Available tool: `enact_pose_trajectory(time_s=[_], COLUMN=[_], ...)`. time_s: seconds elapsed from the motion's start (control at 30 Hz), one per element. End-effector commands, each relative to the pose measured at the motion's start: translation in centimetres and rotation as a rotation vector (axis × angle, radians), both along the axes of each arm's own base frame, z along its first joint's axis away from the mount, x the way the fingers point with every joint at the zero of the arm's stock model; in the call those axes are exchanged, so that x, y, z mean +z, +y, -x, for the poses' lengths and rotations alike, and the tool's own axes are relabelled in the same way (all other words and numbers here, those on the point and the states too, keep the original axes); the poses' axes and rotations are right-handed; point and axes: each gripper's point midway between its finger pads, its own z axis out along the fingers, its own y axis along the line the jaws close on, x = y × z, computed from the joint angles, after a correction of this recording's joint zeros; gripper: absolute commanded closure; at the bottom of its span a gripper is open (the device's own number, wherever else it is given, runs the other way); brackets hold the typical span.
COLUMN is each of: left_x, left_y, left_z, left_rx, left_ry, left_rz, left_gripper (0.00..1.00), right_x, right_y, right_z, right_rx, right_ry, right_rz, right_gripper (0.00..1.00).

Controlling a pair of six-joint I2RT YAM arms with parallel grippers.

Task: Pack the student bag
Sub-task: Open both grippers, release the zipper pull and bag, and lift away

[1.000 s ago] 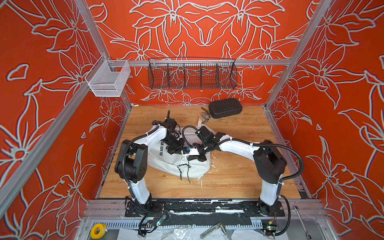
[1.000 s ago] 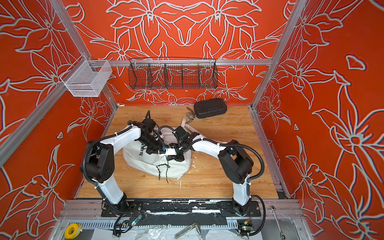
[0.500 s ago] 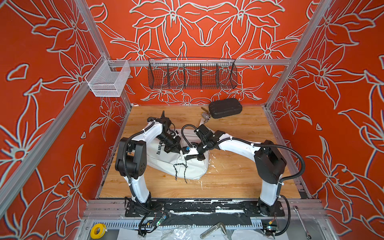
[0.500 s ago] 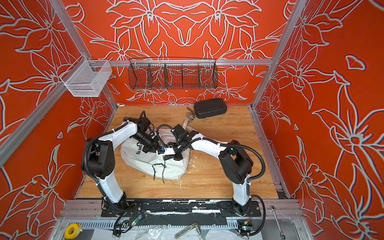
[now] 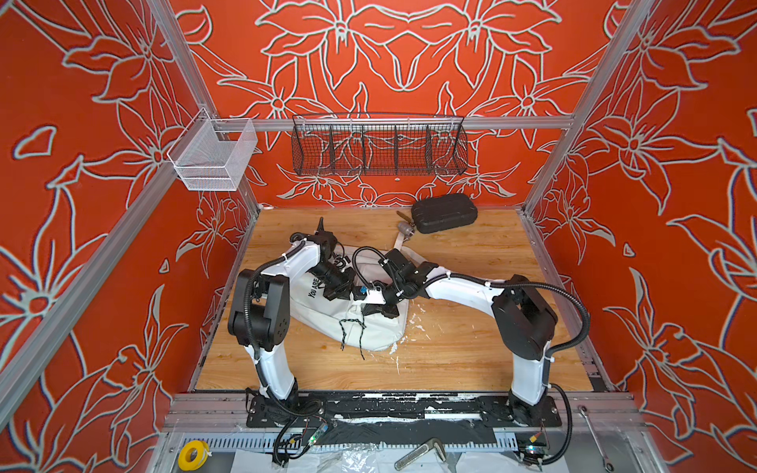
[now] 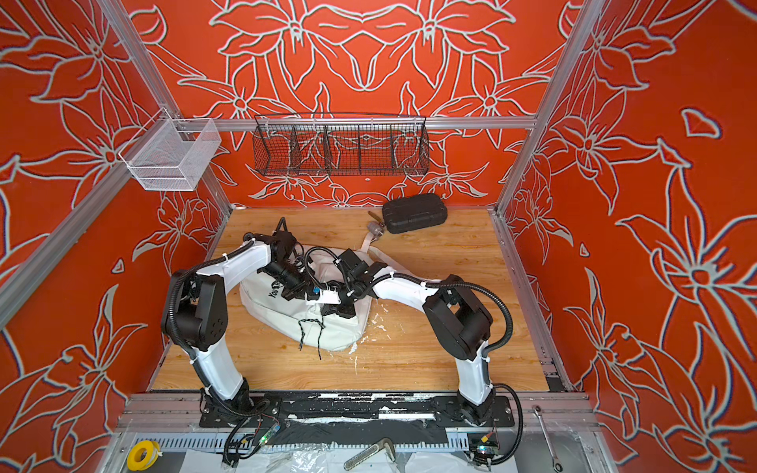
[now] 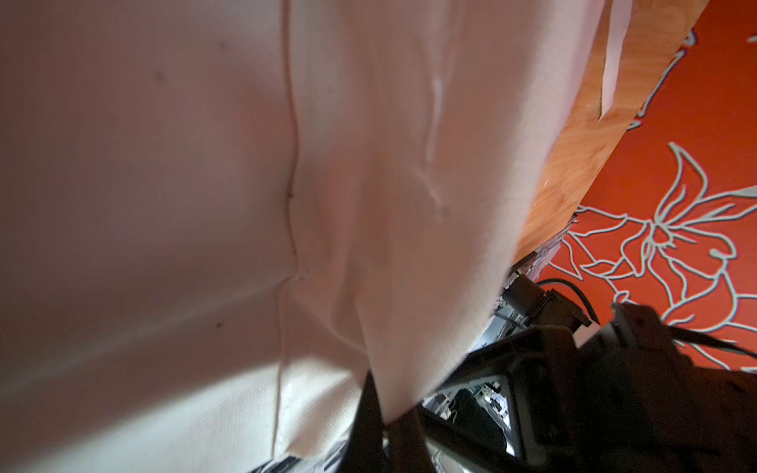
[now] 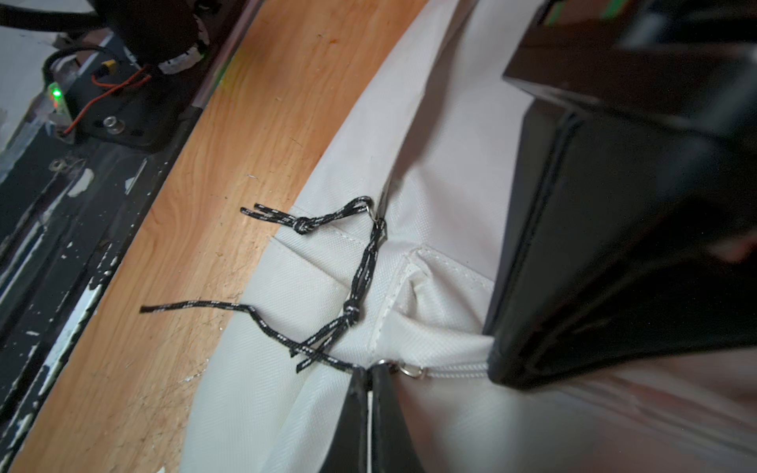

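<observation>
Two grippers sit on the student bag (image 5: 375,338), and we see both closed. The bag lies flat on the wooden tabletop (image 5: 450,352), left of ctr in both top views, print side up w/ "YOU ARE" readable beside the left arm. The left gripper (image 7: 387,426) comes down on the bag. In its wrist cam the dark fingertips nip a fold of white fabric that tapers to a point btwn them. The right gripper (image 8: 368,383) reaches in from the right to the bag's middle. Its fingers press together at the zip line, w/ a thin white sliver btwn them and a metal ring just beside the tips. One of the black zip cords (image 8: 362,266) runs right into the tips; we can't tell if cord or cloth is what's pinched. Cord ends trail off the bag's edge onto the wood. A black hard case (image 5: 444,213) rests by the back wall, apart from the bag, w/ a metal clip (image 5: 405,232) just beside it.
</observation>
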Motion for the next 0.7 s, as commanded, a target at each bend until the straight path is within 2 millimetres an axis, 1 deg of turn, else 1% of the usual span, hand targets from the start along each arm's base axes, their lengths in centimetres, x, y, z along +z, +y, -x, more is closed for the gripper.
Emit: enact_pose_trajectory(time_s=[0.0,0.03,0.07,0.13,0.17,0.23,0.27,0.33,0.4,0.47,0.53,0.57,0.63,0.67], left_x=[1.9,1.8,1.9,2.2,2.6,3.6,4.4,5.9,7.6,9.1,10.0,10.1,9.9,9.6], left_y=[0.1,0.1,0.0,0.2,0.3,0.6,0.7,1.0,1.4,2.5,4.0,5.1,6.7,7.4], left_z=[-5.2,-5.1,-5.1,-5.2,-5.3,-5.6,-5.7,-6.0,-6.2,-6.3,-6.4,-6.4,-6.4,-6.4], left_rx=[0.038,0.041,0.041,0.046,0.045,0.049,0.051,0.062,0.074,0.091,0.105,0.125,0.133,0.131], left_ry=[-0.292,-0.287,-0.292,-0.308,-0.323,-0.366,-0.396,-0.462,-0.539,-0.636,-0.719,-0.751,-0.774,-0.771], left_rz=[0.023,0.021,0.023,0.011,0.002,-0.014,-0.020,-0.032,-0.053,-0.117,-0.203,-0.265,-0.349,-0.383], left_gripper=[1.00,0.99,0.94,0.78,0.73,0.61,0.56,0.49,0.46,0.43,0.39,0.31,0.29,0.29], right_x=[0.2,0.5,1.0,2.2,3.0,4.3,4.8,5.7,6.3,6.5,6.6,6.9,7.2,7.3], right_y=[-0.8,-0.9,-1.0,-1.2,-1.3,-1.8,-2.3,-3.4,-5.1,-7.8,-10.9,-12.5,-15.5,-17.0], right_z=[2.4,2.0,1.5,0.3,-0.3,-2.0,-2.9,-5.3,-8.0,-11.0,-13.5,-14.4,-15.8,-16.3], right_rx=[-0.057,-0.069,-0.081,-0.122,-0.143,-0.216,-0.264,-0.375,-0.519,-0.692,-0.860,-0.934,-1.063,-1.124], right_ry=[0.157,0.144,0.138,0.115,0.098,0.073,0.071,0.059,0.040,-0.020,-0.088,-0.128,-0.194,-0.223], right_rz=[0.035,0.026,0.009,-0.034,-0.064,-0.108,-0.125,-0.158,-0.179,-0.176,-0.168,-0.164,-0.156,-0.152], right_gripper=[0.88,0.80,0.72,0.59,0.55,0.51,0.50,0.49,0.48,0.47,0.45,0.43,0.35,0.33])
